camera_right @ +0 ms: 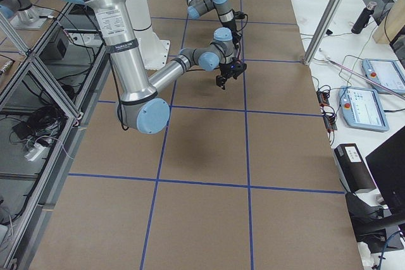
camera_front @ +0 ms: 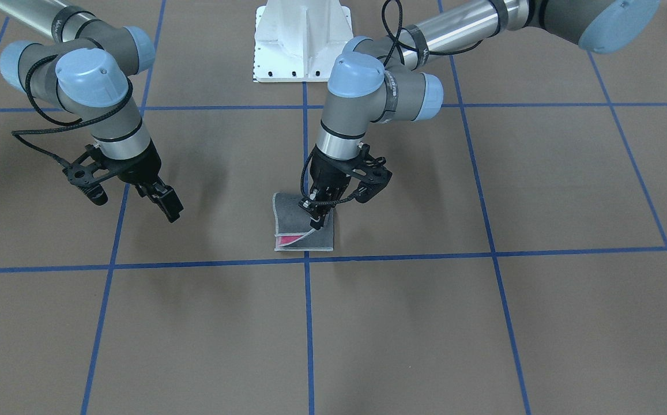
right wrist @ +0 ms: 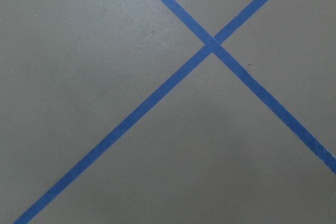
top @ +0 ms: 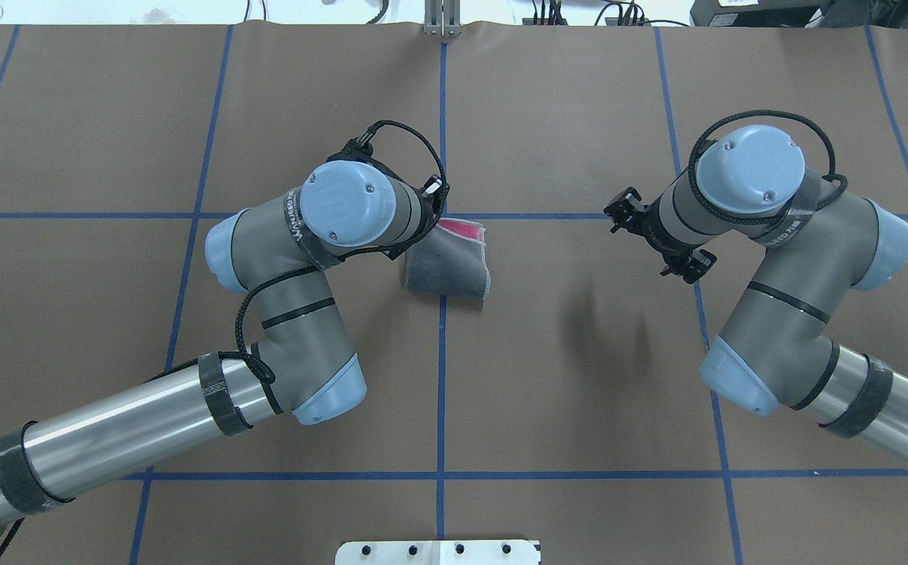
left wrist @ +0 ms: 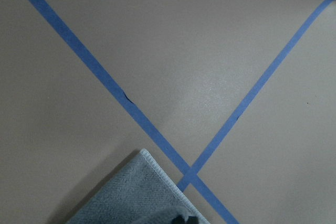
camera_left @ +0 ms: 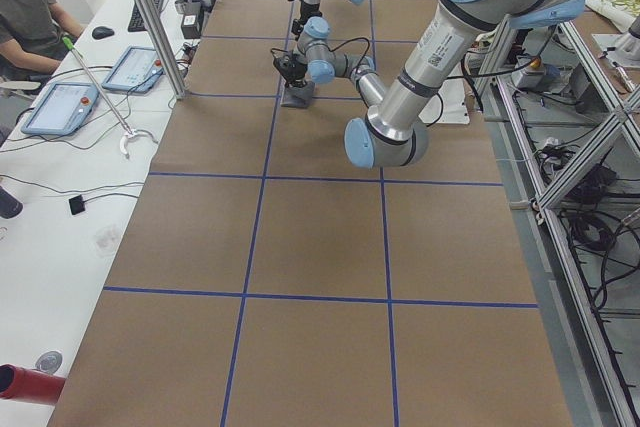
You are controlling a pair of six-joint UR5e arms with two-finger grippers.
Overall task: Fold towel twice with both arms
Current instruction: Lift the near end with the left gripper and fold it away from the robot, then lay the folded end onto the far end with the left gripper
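Nothing I can properly read from here. There's pale lettering on the grey wrist of the left arm (top: 290,216), at ten o'clock from the middle of the table (top: 579,392), and on the right arm (top: 787,227) at three o'clock, all too blurred to make out

two silver-grey tube arms (top: 108,431), light blue joint caps (top: 344,202), black braided cables (top: 243,318), white pedestal base (camera_front: 304,40)

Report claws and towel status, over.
Left claw pinching towel corner, top layer raised, pink showing. Right claw off to the side, empty. Nothing blocking.
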